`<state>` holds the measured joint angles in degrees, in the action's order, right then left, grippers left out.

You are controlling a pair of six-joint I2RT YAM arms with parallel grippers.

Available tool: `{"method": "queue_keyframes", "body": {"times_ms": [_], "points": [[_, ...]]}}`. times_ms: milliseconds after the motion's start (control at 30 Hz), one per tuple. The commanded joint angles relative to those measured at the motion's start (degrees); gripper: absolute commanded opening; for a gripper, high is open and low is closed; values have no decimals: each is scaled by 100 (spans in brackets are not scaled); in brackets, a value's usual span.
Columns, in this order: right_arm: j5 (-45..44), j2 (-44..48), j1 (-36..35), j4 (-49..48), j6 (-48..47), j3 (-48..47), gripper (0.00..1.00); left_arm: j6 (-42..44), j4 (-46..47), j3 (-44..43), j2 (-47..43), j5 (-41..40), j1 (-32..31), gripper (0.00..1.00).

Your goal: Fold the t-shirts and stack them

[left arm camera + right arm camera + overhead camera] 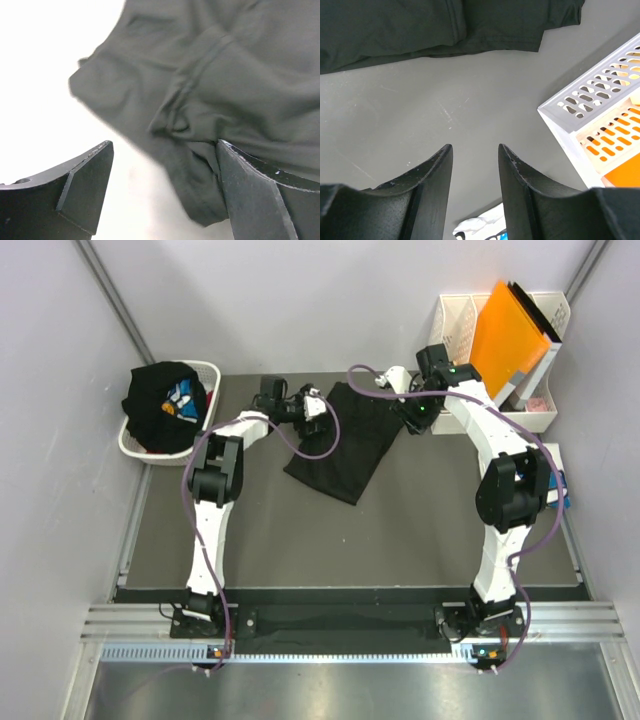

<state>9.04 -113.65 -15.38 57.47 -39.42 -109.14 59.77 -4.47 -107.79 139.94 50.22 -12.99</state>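
Tee (pixel 340 440) lay black and half-folded on the desk (pixel 420 530), left tool (pixel 164 145) spread wide over its rumpled edge, right tool (pixel 475 147) parted and empty off the opposite side. Smart play looked like pinching both layers there, then pulling flat before folding.

A dark grey bench (pixel 400 540) is enclosed by plain pale walls (pixel 300 300) behind it and at both sides. Along the bench's near edge a ribbed aluminium rail (pixel 350 625) is mounted, and a brushed metal sheet (pixel 350 690) is seen nearer still. At the bench's far right corner a white perforated file rack (pixel 455 320) is placed. The bench is evenly lit.
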Motion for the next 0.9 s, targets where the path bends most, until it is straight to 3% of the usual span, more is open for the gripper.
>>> {"method": "queue_keyframes", "body": {"times_ms": [0,133,500,767,867], "points": [[80,176,-106,-113,-4,-98,43,-756,1693,328,-519,-987,122,88],[124,141,-159,-113,4,-134,43,-835,2143,714,-862,-1163,166,88],[212,27,-431,-61,-48,-266,45,-783,1951,1198,-1636,-1259,438,87],[265,-202,-1028,-271,-101,51,45,-1020,2389,1980,-2513,-3156,649,86],[283,-351,-1371,-368,-66,104,45,-993,2363,2410,-2979,-3316,816,85]]}}
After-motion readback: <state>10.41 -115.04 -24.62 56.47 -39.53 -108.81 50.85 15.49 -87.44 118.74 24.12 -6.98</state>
